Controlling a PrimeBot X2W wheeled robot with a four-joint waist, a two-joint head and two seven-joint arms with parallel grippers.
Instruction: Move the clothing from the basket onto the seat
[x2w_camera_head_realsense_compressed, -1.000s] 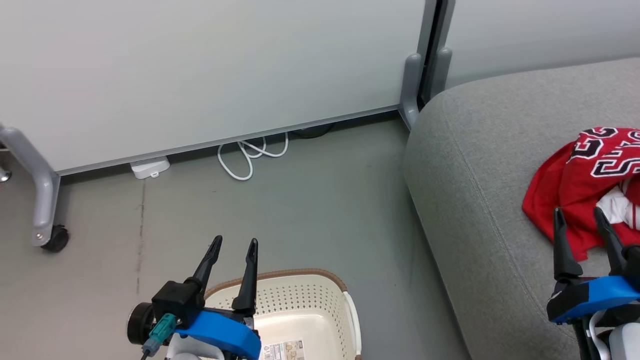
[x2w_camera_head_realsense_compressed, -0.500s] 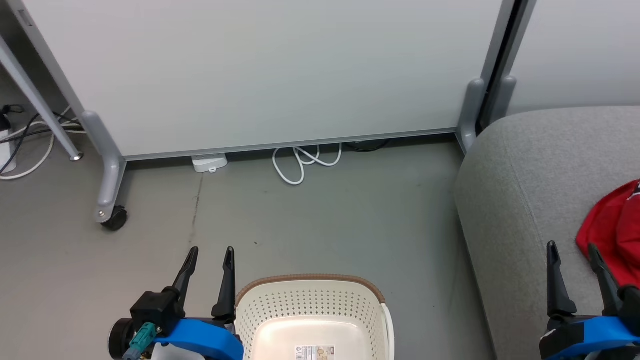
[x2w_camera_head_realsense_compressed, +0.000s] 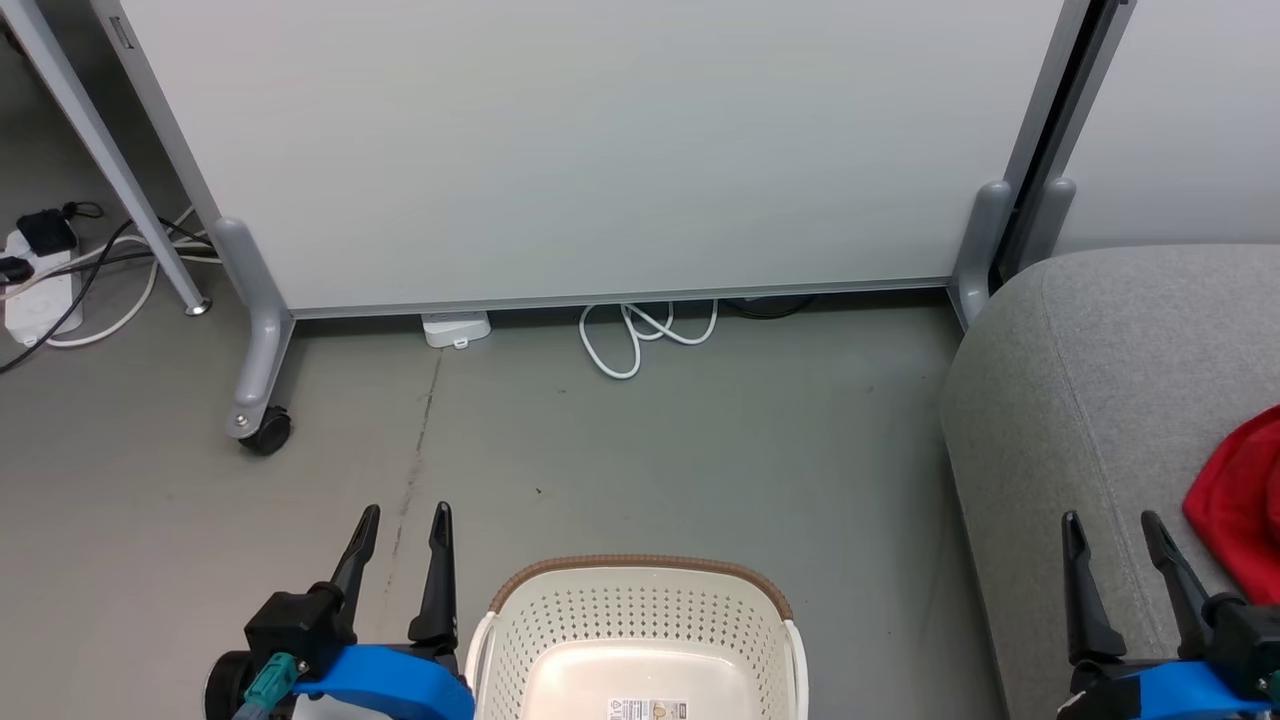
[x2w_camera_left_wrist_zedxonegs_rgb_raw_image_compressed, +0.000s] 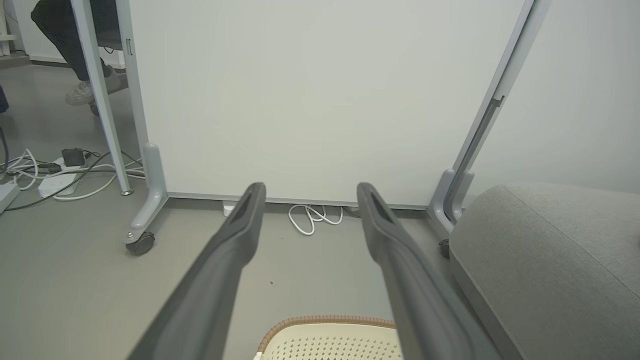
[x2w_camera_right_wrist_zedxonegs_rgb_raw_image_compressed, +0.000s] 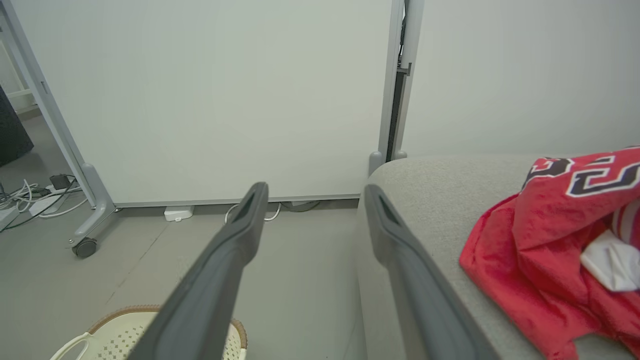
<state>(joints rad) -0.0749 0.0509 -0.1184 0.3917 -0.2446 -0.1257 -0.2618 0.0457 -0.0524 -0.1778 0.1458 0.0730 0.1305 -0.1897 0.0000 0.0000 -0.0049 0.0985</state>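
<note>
The cream basket (x2w_camera_head_realsense_compressed: 640, 615) with its brown rim stands on the floor at the bottom centre, and the part of its inside in view holds only a label; its rim also shows in the left wrist view (x2w_camera_left_wrist_zedxonegs_rgb_raw_image_compressed: 325, 322) and the right wrist view (x2w_camera_right_wrist_zedxonegs_rgb_raw_image_compressed: 125, 315). Red clothing (x2w_camera_head_realsense_compressed: 1240, 510) lies on the grey seat (x2w_camera_head_realsense_compressed: 1090, 400) at the right, its lettering visible (x2w_camera_right_wrist_zedxonegs_rgb_raw_image_compressed: 560, 240). My left gripper (x2w_camera_head_realsense_compressed: 400, 518) hovers open just left of the basket. My right gripper (x2w_camera_head_realsense_compressed: 1110, 525) is open above the seat's front, left of the clothing. Both hold nothing.
A white partition panel (x2w_camera_head_realsense_compressed: 600, 150) on castered legs (x2w_camera_head_realsense_compressed: 262, 425) stands behind. White cable loops (x2w_camera_head_realsense_compressed: 640, 335) lie under it, and a power strip with cords (x2w_camera_head_realsense_compressed: 40, 290) sits far left. A person's foot (x2w_camera_left_wrist_zedxonegs_rgb_raw_image_compressed: 82, 92) shows beyond the panel.
The head camera has swung left, so seat and clothing slid toward the right edge and the basket is centred. Both grippers stay open and empty.
</note>
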